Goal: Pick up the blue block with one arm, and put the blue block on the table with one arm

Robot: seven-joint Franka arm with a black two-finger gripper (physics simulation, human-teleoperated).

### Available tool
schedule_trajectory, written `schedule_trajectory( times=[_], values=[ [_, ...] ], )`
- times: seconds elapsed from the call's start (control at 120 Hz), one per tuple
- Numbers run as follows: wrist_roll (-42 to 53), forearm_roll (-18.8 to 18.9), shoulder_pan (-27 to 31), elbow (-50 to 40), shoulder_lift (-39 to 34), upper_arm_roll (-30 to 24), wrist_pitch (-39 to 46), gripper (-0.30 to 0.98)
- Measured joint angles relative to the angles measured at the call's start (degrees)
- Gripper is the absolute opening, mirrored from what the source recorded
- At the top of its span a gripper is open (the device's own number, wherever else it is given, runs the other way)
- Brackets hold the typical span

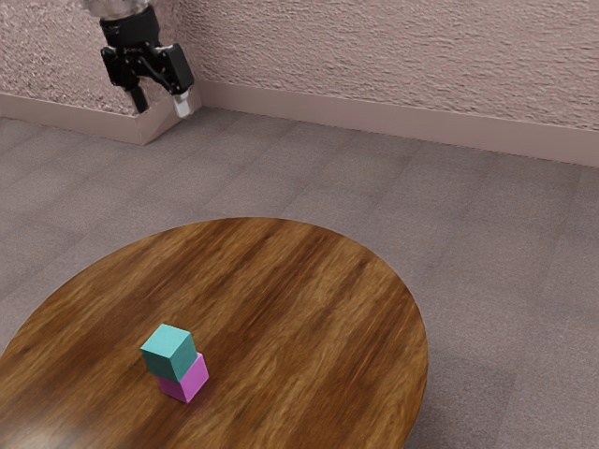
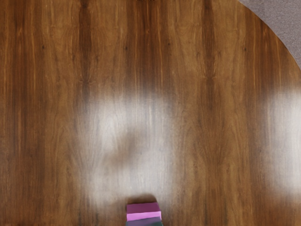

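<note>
In the exterior view, my gripper (image 1: pixel 161 101) hangs high at the upper left, its two fingers apart with nothing between them. Well below it in that view, a light blue-teal block (image 1: pixel 169 353) rests on top of a magenta block (image 1: pixel 188 379), slightly offset from it. The magenta block stands on the round wooden table (image 1: pixel 299 318). From the wrist camera, the magenta block (image 2: pixel 143 212) and a strip of the blue block (image 2: pixel 145 222) appear at the lower edge, the rest cut off.
Brown wood grain of the tabletop (image 2: pixel 141 70) spreads under the hand, with bright reflections. Its curved rim borders the grey floor (image 1: pixel 496 262). Behind the table stand textured walls (image 1: pixel 393 56) with a pale baseboard.
</note>
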Motion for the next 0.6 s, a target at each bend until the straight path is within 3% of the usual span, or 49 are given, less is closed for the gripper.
schedule_trajectory(
  times=[0.192, 0.25, 0.392, 0.442, 0.6],
  values=[
    [-1.2, -0.3, 13.5, -2.4, 3.0, 0.6, 1.5, 0.66],
    [-1.6, -0.1, 14.3, -5.5, 3.8, 0.2, 2.9, 0.66],
    [-3.2, 3.6, 13.5, -31.0, -9.7, -8.5, 13.0, 0.66],
    [-3.7, 4.6, 16.8, -38.0, -13.6, -10.2, 16.8, 0.66],
    [-5.0, 6.5, 20.7, -48.4, -17.4, -13.0, 26.4, 0.66]
  ],
)
